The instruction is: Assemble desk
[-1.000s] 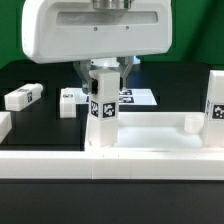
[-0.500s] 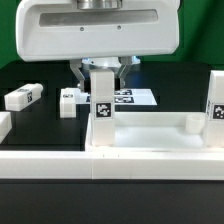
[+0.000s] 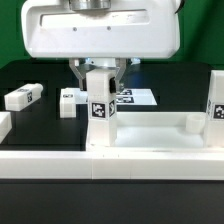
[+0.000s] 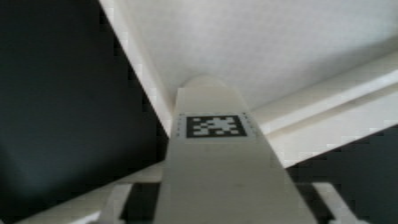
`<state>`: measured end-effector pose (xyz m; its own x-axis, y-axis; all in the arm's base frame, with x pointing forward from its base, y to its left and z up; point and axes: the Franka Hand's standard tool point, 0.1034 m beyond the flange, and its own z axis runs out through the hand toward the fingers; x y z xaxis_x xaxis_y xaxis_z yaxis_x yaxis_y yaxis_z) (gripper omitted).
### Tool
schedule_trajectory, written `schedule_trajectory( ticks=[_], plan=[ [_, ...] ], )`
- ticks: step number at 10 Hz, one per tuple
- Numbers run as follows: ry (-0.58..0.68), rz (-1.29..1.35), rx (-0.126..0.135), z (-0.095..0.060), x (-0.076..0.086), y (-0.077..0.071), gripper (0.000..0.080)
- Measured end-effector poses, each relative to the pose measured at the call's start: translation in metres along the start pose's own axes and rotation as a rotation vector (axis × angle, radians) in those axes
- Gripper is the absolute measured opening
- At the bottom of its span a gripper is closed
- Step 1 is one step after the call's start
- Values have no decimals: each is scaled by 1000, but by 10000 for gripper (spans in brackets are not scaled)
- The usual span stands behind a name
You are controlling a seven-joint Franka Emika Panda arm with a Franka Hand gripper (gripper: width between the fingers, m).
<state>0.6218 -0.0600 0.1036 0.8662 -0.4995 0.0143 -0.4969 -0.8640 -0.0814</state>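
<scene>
Since the leg (image 3: 100, 105) apparently had to seat squarely in the top (image 3: 150, 138), the end effector (image 3: 98, 74) clasped its upper end from both sides and held it upright, base meeting the top's corner on the exterior view's left.

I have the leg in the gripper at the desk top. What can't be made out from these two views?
- Lower end of the white square plastic leg and any socket under it: in the exterior view it is lost against the wall of the white tray-like desk top; in the wrist view the leg itself covers it.
- Second upright white leg: cut off by the exterior view's right edge.
- Flat white marker board: partly behind the held leg.
</scene>
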Motion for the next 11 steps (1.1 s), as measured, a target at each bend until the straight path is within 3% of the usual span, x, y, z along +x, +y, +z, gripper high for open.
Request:
schedule_trajectory(
  ticks=[4, 7, 9, 11],
  plan=[
    [-3, 484, -2, 0, -2, -4, 290],
    [-3, 460, 0, 0, -2, -4, 300],
    [-6, 298, -6, 1, -2, -3, 607],
    [-6, 119, -7, 1, -3, -4, 636]
  ],
)
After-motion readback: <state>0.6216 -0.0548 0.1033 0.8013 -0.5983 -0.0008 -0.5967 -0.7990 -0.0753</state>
